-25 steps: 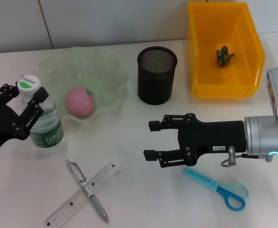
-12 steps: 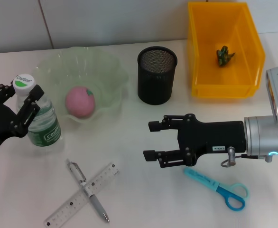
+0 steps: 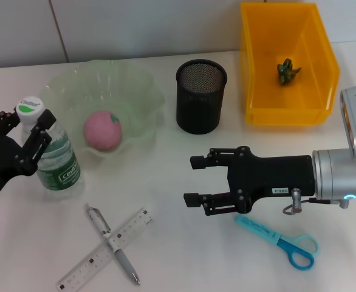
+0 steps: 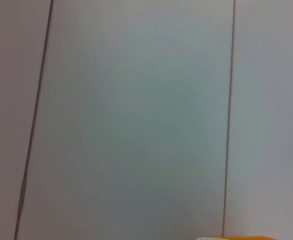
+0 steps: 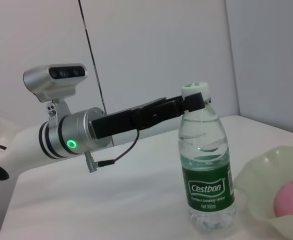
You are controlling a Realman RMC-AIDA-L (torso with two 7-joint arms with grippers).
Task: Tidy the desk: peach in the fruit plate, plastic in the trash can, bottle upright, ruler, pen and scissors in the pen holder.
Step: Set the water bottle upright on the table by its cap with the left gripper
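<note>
Bottle (image 3: 50, 149) standing upright near the counter's (image 3: 184, 176) left edge, just beside the fruit plate (image 3: 135, 91) holding the peach (image 3: 102, 130). Left gripper (image 3: 23, 131) at its cap, jaws pinching the neck. Right gripper (image 3: 193, 179) hovers mid-counter, jaws spread, above the scissors (image 3: 278, 240).

You have one bottle (image 3: 51, 152), one peach (image 3: 102, 129), one fruit plate (image 3: 143, 88), one pen holder (image 3: 200, 104), one yellow bin (image 3: 287, 109) containing one green plastic scrap (image 3: 287, 70), one pen (image 3: 112, 244), one ruler (image 3: 81, 267), one pair of scissors (image 3: 278, 241), and two grippers: left gripper (image 3: 21, 136), right gripper (image 3: 194, 180).
</note>
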